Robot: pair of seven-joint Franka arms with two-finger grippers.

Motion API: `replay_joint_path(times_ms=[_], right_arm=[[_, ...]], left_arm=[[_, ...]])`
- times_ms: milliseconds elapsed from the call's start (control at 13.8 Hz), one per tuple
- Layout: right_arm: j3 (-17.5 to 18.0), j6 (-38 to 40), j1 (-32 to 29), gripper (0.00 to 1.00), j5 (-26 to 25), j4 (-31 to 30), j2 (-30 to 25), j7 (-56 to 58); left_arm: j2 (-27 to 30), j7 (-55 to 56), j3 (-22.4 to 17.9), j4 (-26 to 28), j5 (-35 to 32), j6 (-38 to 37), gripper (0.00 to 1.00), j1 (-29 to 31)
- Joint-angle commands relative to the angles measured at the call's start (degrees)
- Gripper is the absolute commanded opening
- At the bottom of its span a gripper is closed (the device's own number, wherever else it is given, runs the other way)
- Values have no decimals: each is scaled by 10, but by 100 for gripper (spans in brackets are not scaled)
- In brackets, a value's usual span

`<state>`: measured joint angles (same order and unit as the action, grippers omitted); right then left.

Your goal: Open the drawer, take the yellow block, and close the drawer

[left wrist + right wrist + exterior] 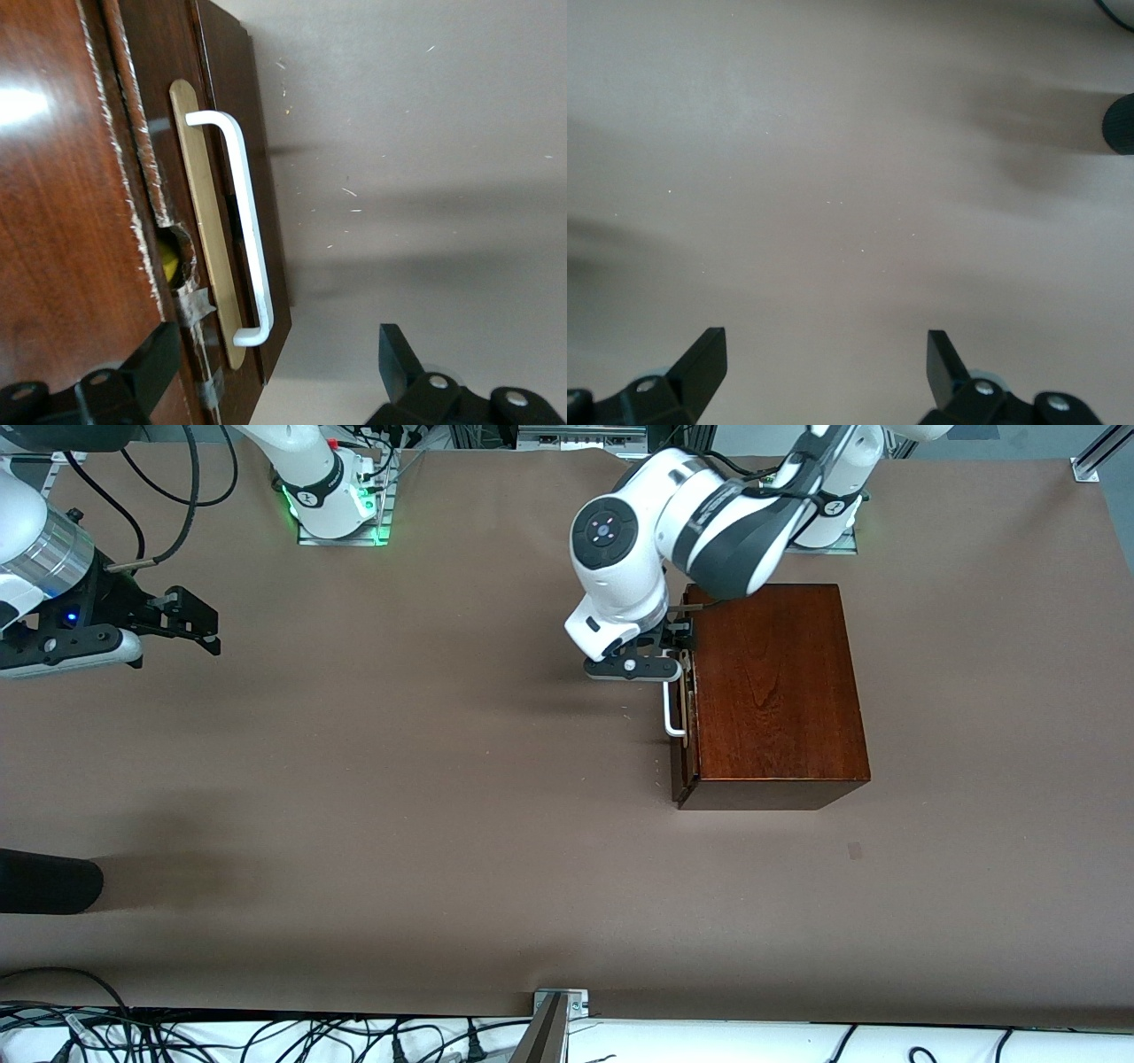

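Glossy reddish-brown wood fills my left wrist view: the wooden box (778, 691) sits toward the left arm's end of the table, at about three o'clock from the table's middle in the front view. Its drawer (232, 177) looks shut or barely cracked, the dark front almost flush with the box. The white bar handle (244, 221) runs along that front.

I have the left gripper (680, 640) at the box's top edge, above the end of the handle farthest from the front camera. Its fingers (146, 367) stand apart, one over the box top, the other over bare table, with the handle's near end showing between them. I read that as lining up to straddle the bar before pulling, so the opening step is not yet done.

A sliver of the yellow block (170, 263) shows through a chipped notch between box and drawer front, so I judge it is inside. The notch is patched with tape (197, 305).

My right gripper (182, 622) waits over bare table at the right arm's end, around nine o'clock, fingers wide apart and empty, well clear of the drawer's path. A black cylinder end (49, 881) lies at the table edge, around eight o'clock.
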<state>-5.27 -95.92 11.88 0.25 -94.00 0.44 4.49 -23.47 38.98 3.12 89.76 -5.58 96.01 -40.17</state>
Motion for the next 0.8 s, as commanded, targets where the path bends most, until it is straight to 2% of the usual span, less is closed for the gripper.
replay_joint_path(times_ms=[0,72,217,725], right_arm=[[0,5,2,100,-4,11,3,-9],[0,5,2,100,-4,11,3,-9],[0,5,2,100,-4,11,3,-9],[0,5,2,100,-4,10,3,-9]], left_arm=[[18,13,-8,70,-22,58,100,-2],[19,29,-7,91,-38,81,100,-5],[13,42,-5,97,-60,89,100,-5],[-14,46,-5,133,-62,184,100,-4]])
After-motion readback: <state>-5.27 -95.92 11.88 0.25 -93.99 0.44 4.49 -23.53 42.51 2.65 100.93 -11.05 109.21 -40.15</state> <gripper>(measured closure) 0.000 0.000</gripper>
